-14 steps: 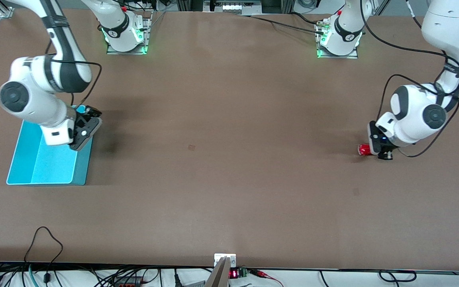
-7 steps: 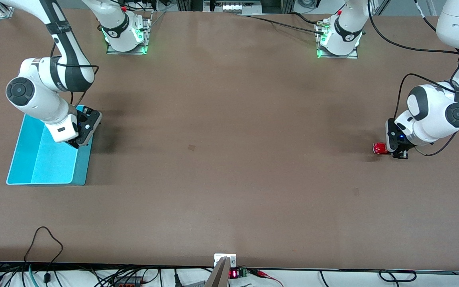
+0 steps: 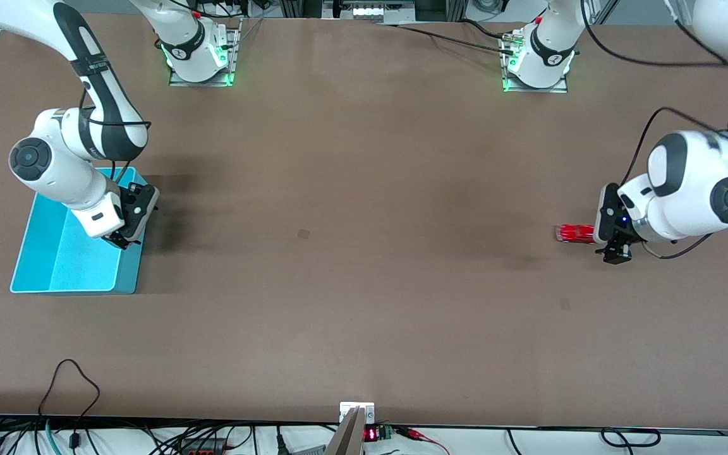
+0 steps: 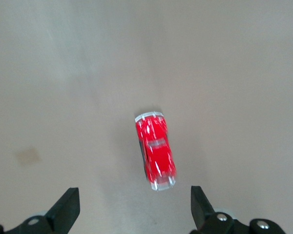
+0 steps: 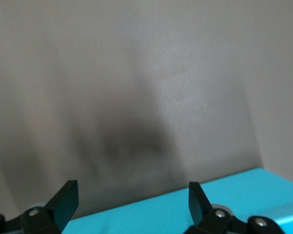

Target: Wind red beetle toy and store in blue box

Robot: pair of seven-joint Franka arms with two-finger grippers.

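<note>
The red beetle toy (image 3: 574,233) stands on the bare table near the left arm's end, free of any grip. My left gripper (image 3: 610,245) is up above it, on the side toward the left arm's end, open and holding nothing. In the left wrist view the toy (image 4: 156,152) lies just ahead of the wide-spread fingertips (image 4: 68,207), touching neither, with my left gripper (image 4: 134,209) raised well above the table. The blue box (image 3: 54,265) sits at the right arm's end. My right gripper (image 3: 125,237) hangs open over the box's wall (image 5: 185,214) that faces the table's middle; my right gripper (image 5: 132,207) is empty.
Both arm bases (image 3: 196,57) stand along the table's edge farthest from the front camera. Brown tabletop (image 3: 364,253) stretches between the toy and the box. Cables (image 3: 73,379) trail at the edge nearest the front camera.
My left gripper drew the toy toward the left arm's end, then opened and let it go. The toy has since rolled toward the table's middle. The right gripper has shifted slightly over the box's wall.
</note>
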